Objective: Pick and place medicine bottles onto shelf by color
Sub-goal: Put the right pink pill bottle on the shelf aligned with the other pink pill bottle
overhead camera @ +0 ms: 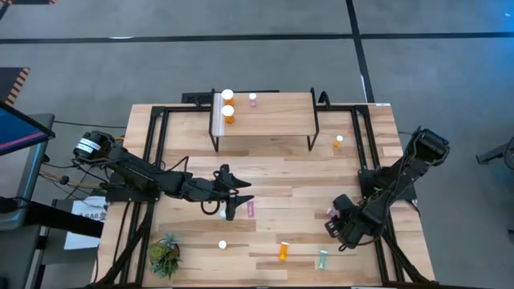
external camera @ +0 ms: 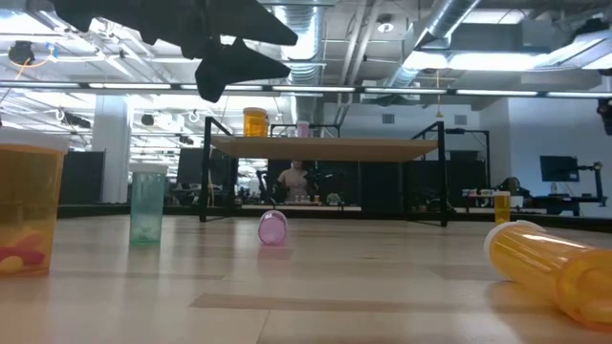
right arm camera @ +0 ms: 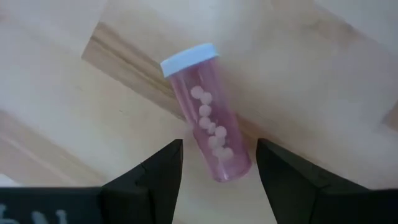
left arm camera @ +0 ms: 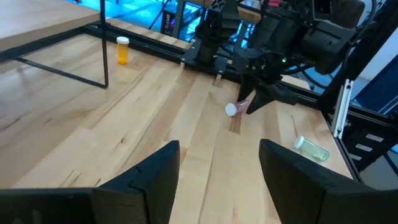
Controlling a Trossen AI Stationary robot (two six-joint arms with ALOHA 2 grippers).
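Pink bottle [right arm camera: 208, 127] lying on its side, centre of the right wrist view, white cap pointing to the upper left; in the high view it sits at lower right, just beside your right gripper [right arm camera: 217, 168]. Fingers spread wide, one either side of the bottle's lower end, nothing pinched yet; you'd do well to come down square across the body, mid-length, not on the cap, because it looks ready to roll; close slowly.

The shelf [overhead camera: 273, 116] is at upper centre of the high view, with two orange bottles [overhead camera: 228, 112] at its left end and a pink one [overhead camera: 252, 99] just right of them; yours likely goes beside that pink one.

Room looks good: open wood between you and the shelf; mind the small orange bottle [overhead camera: 338, 142] right of the shelf leg, and the table's right edge is near. Left gripper [left arm camera: 217, 168] hangs mid-table, fingers apart, holding nothing.
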